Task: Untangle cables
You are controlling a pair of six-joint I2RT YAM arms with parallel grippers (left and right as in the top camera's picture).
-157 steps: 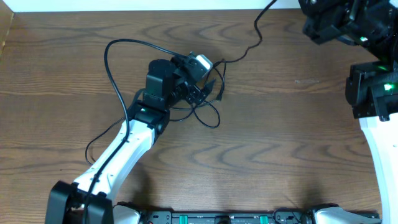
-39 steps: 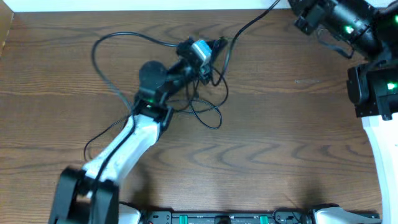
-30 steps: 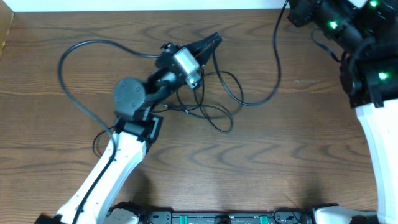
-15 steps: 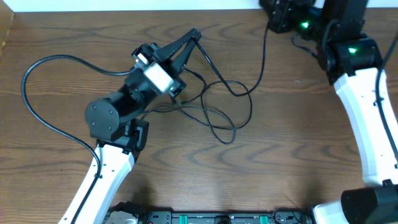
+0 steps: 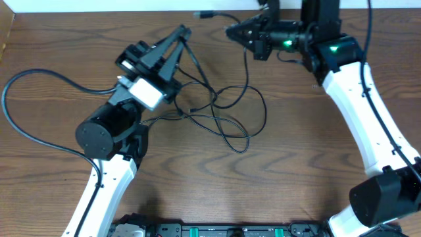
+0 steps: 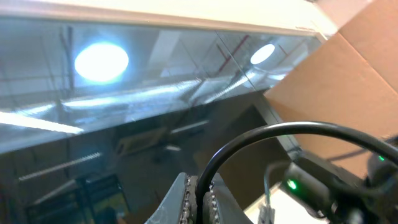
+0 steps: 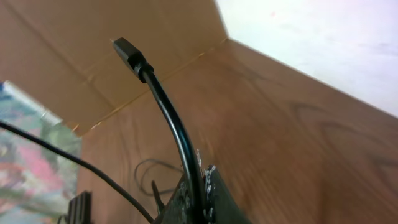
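Thin black cables (image 5: 223, 115) lie in loose crossing loops on the wooden table (image 5: 296, 171) between the two arms. My left gripper (image 5: 183, 29) is raised above the table's back, tilted up, shut on one black cable (image 6: 261, 134) that arcs away to the right. The left wrist view shows that cord pinched between the jaws of the left gripper (image 6: 198, 194). My right gripper (image 5: 230, 31) points left near the back edge, shut on another black cable (image 7: 168, 115). Its plug end (image 7: 127, 51) sticks out past the right gripper (image 7: 200, 180). No white cord shows.
The left arm's thick black lead (image 5: 26, 99) loops wide over the table's left side. A brown cardboard wall (image 7: 56, 56) stands beyond the table. The right arm (image 5: 355, 99) reaches across the right half.
The left arm has lifted, the right has come down, and both have swung left with their cables. The right gripper has come from the back right corner to the back middle. The loops on the table have spread out.
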